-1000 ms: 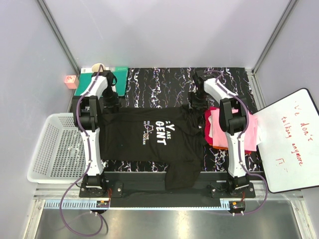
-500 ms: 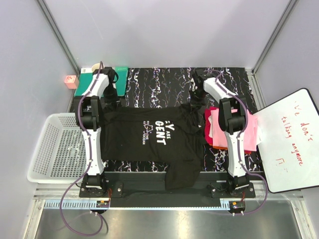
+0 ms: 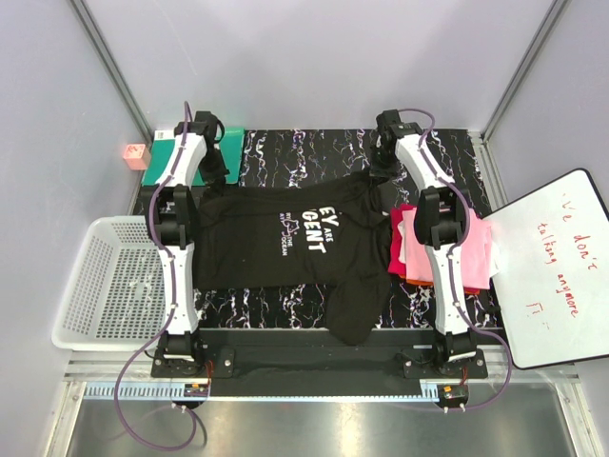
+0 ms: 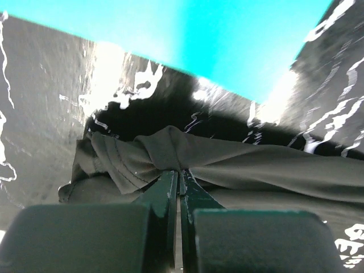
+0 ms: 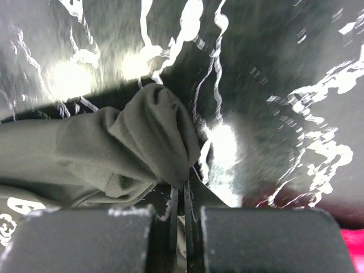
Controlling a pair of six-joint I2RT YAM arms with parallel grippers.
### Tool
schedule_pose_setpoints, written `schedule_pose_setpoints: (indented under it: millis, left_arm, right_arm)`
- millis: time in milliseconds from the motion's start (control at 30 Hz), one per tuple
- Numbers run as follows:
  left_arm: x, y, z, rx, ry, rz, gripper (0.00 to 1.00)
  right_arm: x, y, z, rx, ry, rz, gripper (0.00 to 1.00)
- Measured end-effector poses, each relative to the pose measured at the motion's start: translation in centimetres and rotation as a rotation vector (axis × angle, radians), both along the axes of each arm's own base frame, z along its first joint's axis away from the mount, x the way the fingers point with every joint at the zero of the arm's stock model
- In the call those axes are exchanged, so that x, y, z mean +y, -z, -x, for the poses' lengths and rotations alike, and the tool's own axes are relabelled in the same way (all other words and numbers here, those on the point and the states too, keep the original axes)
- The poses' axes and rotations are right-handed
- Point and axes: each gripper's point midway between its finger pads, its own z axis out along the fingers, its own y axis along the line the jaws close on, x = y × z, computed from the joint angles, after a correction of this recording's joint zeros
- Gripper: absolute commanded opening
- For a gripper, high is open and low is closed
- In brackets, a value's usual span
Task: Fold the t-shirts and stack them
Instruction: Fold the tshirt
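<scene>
- Your left end effector is pinched shut on the black t-shirt. In the left wrist view its fingers meet with only a hairline between them, and a bunched fold of dark cloth is caught at the tips.
- Your right end effector is clamped the same way. In the right wrist view the fingers are closed on a rounded wad of the same shirt.
- The two grips sit at the shirt's far corners, left and right, with the far hem stretched between them.
- The shirt lies spread on the black, white-veined tabletop between your two arms. Its white lettering faces up and reads sideways from the overhead view.
- One lobe of the shirt trails toward the near edge, reaching the dark rail in front of the arm bases.
- The green mat lies at the far left of the tabletop, just beyond your left grip. It fills the top of the left wrist view as a bright turquoise band.
- A pile of folded t-shirts rests on the right side of the tabletop, partly under your right arm. It is pink on top, with red and orange edges showing, and the black shirt's right edge meets it.
- A white basket sits off the left side, and a whiteboard leans at the right.
</scene>
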Motion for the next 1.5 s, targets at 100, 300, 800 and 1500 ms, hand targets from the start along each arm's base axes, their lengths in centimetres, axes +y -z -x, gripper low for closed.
schedule_pose_setpoints:
  millis: [100, 300, 800, 1500]
  left_arm:
    - [-0.3, -0.6, -1.0, -0.040, -0.006, 0.017, 0.56]
    - [-1.1, -1.0, -2.1, -0.084, 0.008, 0.063, 0.96]
    - [-1.3, -0.9, 1.0, -0.044, 0.113, 0.059, 0.87]
    - [-1.3, 0.7, 4.4, 0.044, 0.173, 0.032, 0.47]
  right_arm:
    - [-0.7, -0.2, -0.9, -0.020, 0.020, 0.019, 0.00]
    - [-2.2, -0.1, -1.1, -0.012, 0.054, 0.038, 0.11]
    - [-2.4, 1.5, 0.5, 0.058, 0.071, 0.031, 0.52]
    - [-1.6, -1.1, 0.3, 0.021, 0.064, -0.021, 0.51]
